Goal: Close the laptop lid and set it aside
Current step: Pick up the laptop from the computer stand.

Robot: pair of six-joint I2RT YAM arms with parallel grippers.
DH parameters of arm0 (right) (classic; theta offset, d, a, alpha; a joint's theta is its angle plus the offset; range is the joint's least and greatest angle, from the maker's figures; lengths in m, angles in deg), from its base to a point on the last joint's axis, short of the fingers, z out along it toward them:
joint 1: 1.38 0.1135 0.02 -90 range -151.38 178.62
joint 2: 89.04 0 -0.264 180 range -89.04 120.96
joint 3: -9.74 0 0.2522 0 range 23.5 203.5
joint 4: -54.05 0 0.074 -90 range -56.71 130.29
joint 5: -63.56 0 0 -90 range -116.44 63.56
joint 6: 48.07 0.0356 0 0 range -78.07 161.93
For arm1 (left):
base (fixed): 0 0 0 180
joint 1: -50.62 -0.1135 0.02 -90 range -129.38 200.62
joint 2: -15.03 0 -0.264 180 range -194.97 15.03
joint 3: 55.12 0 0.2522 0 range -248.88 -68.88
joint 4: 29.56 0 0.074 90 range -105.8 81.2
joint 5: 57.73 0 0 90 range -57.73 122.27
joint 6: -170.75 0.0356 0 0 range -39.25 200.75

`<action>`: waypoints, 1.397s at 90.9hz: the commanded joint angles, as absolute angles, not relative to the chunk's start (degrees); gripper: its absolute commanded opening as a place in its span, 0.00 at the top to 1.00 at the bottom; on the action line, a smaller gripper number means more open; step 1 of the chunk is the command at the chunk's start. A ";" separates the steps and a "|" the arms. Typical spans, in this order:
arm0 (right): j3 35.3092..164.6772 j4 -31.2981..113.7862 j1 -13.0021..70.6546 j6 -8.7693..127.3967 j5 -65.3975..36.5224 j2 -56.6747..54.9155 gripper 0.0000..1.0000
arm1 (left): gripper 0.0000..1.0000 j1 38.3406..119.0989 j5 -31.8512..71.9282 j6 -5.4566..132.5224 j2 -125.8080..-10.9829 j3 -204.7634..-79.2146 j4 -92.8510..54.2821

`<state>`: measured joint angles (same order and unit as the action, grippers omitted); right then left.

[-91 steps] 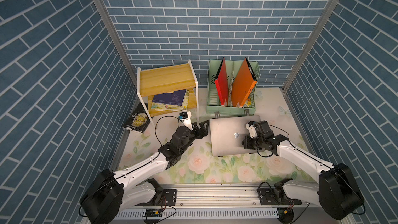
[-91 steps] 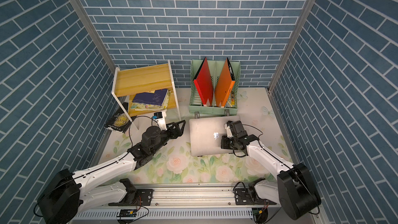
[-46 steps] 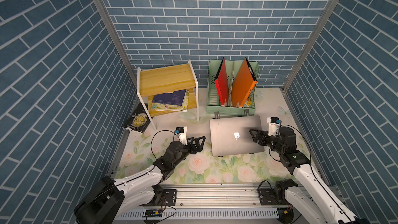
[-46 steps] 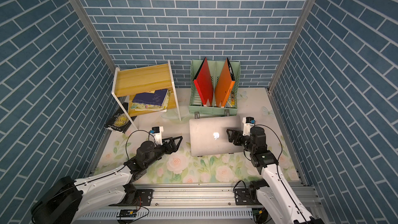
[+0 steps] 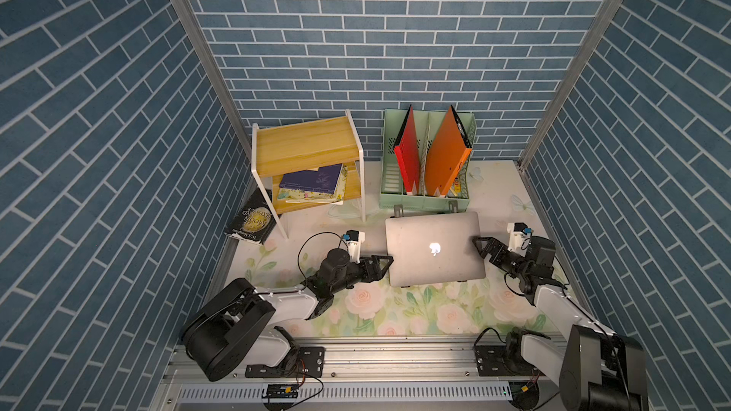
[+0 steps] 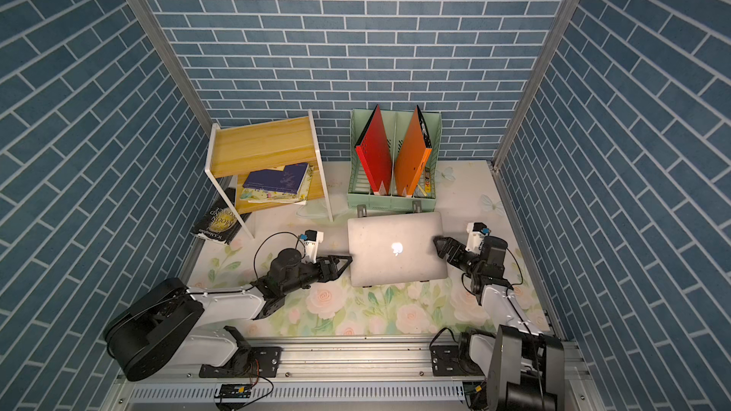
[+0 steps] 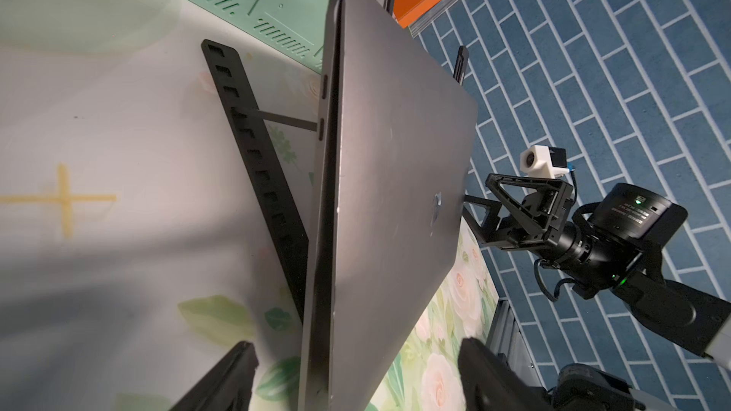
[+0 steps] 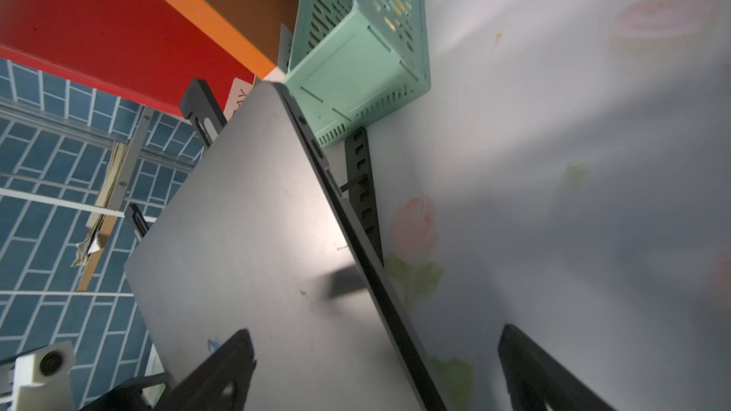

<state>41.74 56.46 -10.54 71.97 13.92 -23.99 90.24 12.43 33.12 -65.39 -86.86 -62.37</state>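
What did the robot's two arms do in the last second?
The right fingers lifted off the laptop lid, opened and swung out to its right edge. The left fingers pulled back, then returned to the left edge, open. The closed laptop stayed on its stand.

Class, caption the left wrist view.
Closed laptop tilted on a black stand, its near edge inside the open left gripper.

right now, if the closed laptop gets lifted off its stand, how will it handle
The laptop probably stays rigid: closed flat. Its smooth surface could slip in a pinch. Tilted on the stand, it may slide if nudged.
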 commanded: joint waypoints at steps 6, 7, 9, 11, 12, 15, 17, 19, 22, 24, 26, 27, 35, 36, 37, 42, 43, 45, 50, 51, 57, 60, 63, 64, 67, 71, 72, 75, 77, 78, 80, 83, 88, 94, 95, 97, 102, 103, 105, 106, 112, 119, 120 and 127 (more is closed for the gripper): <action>42.46 64.44 -10.68 72.34 22.12 -19.97 0.06 | 0.21 89.91 10.44 34.87 -70.00 -90.07 -61.59; 42.47 64.36 -10.69 72.34 22.10 -19.88 0.06 | 0.21 89.91 10.54 34.87 -70.15 -90.20 -61.72; 42.55 64.15 -10.65 72.41 22.08 -19.57 0.06 | 0.21 89.97 10.66 34.87 -70.62 -90.34 -62.07; 42.63 63.95 -10.64 72.42 22.08 -19.23 0.06 | 0.21 89.92 10.85 34.87 -71.05 -90.51 -62.28; 42.65 63.90 -10.62 72.42 22.12 -19.02 0.06 | 0.21 89.92 10.88 34.87 -71.29 -90.59 -62.33; 42.74 63.80 -10.61 72.43 22.48 -18.52 0.07 | 0.22 89.92 10.61 34.92 -72.13 -91.26 -62.26; 42.75 63.84 -10.60 72.43 22.75 -18.17 0.07 | 0.22 89.91 10.22 35.04 -72.72 -91.79 -62.18; 42.77 63.67 -10.60 72.43 22.99 -17.87 0.08 | 0.23 89.95 9.64 35.05 -73.48 -92.34 -62.03; 42.75 63.41 -10.63 72.43 23.29 -17.50 0.09 | 0.24 89.94 8.70 35.05 -74.44 -93.23 -61.90; 42.71 63.34 -10.61 72.43 23.48 -17.39 0.10 | 0.25 89.94 7.87 35.01 -75.05 -93.65 -62.04; 42.63 63.39 -10.61 72.43 23.77 -17.34 0.10 | 0.25 89.92 7.05 34.84 -75.78 -94.02 -62.41; 42.60 63.44 -10.56 72.43 23.94 -17.38 0.10 | 0.26 89.91 6.65 34.73 -76.03 -94.15 -62.62; 42.19 63.67 -10.42 72.51 24.60 -17.77 0.13 | 0.34 89.95 4.68 33.43 -77.09 -94.23 -65.17; 42.17 63.67 -10.42 72.51 24.66 -17.81 0.13 | 0.35 89.97 4.54 33.23 -77.08 -94.17 -65.45; 42.15 63.67 -10.38 72.51 24.73 -17.88 0.14 | 0.36 89.94 4.43 33.13 -77.04 -94.14 -65.63; 42.06 63.67 -10.18 72.54 24.91 -18.10 0.16 | 0.40 89.96 4.29 33.01 -76.51 -93.92 -65.95; 42.05 63.63 -10.08 72.62 24.90 -18.15 0.16 | 0.42 89.98 4.31 33.02 -76.31 -93.88 -65.97; 42.05 63.60 -9.90 72.67 25.00 -18.23 0.17 | 0.44 89.92 4.36 33.00 -75.85 -93.79 -65.94; 42.05 63.59 -9.55 72.69 25.36 -18.33 0.18 | 0.45 89.94 4.63 33.38 -74.77 -93.88 -65.09; 42.05 63.59 -9.42 72.73 25.43 -18.36 0.19 | 0.46 89.97 4.70 33.47 -74.56 -93.91 -64.84; 42.12 63.45 -8.84 72.85 25.95 -18.38 0.21 | 0.46 89.93 4.76 34.20 -73.17 -94.31 -63.56; 42.13 63.47 -8.55 72.94 26.28 -18.38 0.22 | 0.48 89.92 4.53 34.41 -72.65 -94.36 -63.40; 42.21 63.45 -8.23 72.95 26.49 -18.30 0.23 | 0.50 89.94 4.10 34.43 -72.11 -94.44 -63.50; 42.22 63.47 -8.14 72.95 26.53 -18.25 0.24 | 0.50 89.93 3.95 34.43 -71.87 -94.45 -63.60; 42.27 63.49 -7.91 72.95 26.63 -18.07 0.24 | 0.51 89.95 3.25 34.39 -71.48 -94.46 -64.12; 42.37 63.50 -7.76 73.03 26.65 -17.69 0.25 | 0.54 89.91 2.26 34.08 -70.97 -94.47 -65.09; 42.39 63.50 -7.73 72.99 26.65 -17.60 0.25 | 0.54 89.91 2.02 33.99 -70.86 -94.51 -65.23; 42.53 63.43 -7.71 72.95 26.58 -17.28 0.25 | 0.55 89.91 1.35 33.93 -70.34 -94.61 -65.63; 42.61 63.35 -7.70 73.02 26.50 -17.01 0.26 | 0.55 89.97 1.03 33.91 -69.97 -94.65 -65.77; 42.68 63.29 -7.70 72.99 26.44 -16.90 0.26 | 0.55 89.98 0.87 33.91 -69.79 -94.69 -65.75; 42.78 63.18 -7.70 72.96 26.29 -16.76 0.26 | 0.55 90.04 0.64 34.02 -69.34 -94.78 -65.75; 42.95 63.00 -7.70 72.97 26.15 -16.40 0.27 | 0.55 90.14 0.44 34.20 -68.65 -94.81 -65.83; 43.22 62.34 -7.70 72.81 25.95 -15.87 0.29 | 0.55 90.17 -0.11 34.53 -67.41 -94.66 -66.13; 43.44 61.93 -7.70 72.69 25.93 -15.23 0.30 | 0.54 90.13 -1.54 34.78 -66.46 -94.79 -66.91; 43.45 61.92 -7.70 72.69 25.98 -15.13 0.31 | 0.54 90.15 -1.86 34.78 -66.36 -94.84 -67.15; 43.45 61.92 -7.70 72.65 26.02 -14.98 0.31 | 0.54 90.12 -2.59 34.72 -66.36 -95.06 -67.55; 43.45 61.92 -7.70 72.60 26.03 -14.68 0.31 | 0.54 90.14 -4.86 34.46 -66.75 -95.78 -68.43; 43.45 61.92 -7.70 72.60 26.03 -14.64 0.32 | 0.54 90.20 -5.24 34.32 -66.99 -96.05 -68.57; 43.43 62.00 -7.70 72.60 26.03 -14.57 0.32 | 0.54 90.18 -6.13 34.10 -67.37 -96.46 -68.70; 43.40 62.05 -7.70 72.60 26.03 -14.54 0.32 | 0.54 90.18 -6.53 34.00 -67.56 -96.65 -68.75; 43.37 62.04 -7.70 72.56 26.03 -14.45 0.33 | 0.54 90.25 -7.95 33.74 -68.50 -97.81 -68.54; 43.32 61.92 -7.70 72.52 25.97 -14.43 0.33 | 0.59 90.26 -8.23 33.94 -68.97 -97.91 -67.84; 43.30 61.92 -7.70 72.52 25.96 -14.43 0.33 | 0.59 90.26 -8.20 33.97 -68.98 -97.95 -67.79; 43.28 61.85 -7.71 72.39 25.86 -14.34 0.33 | 0.67 90.27 -7.83 34.12 -68.84 -97.97 -67.02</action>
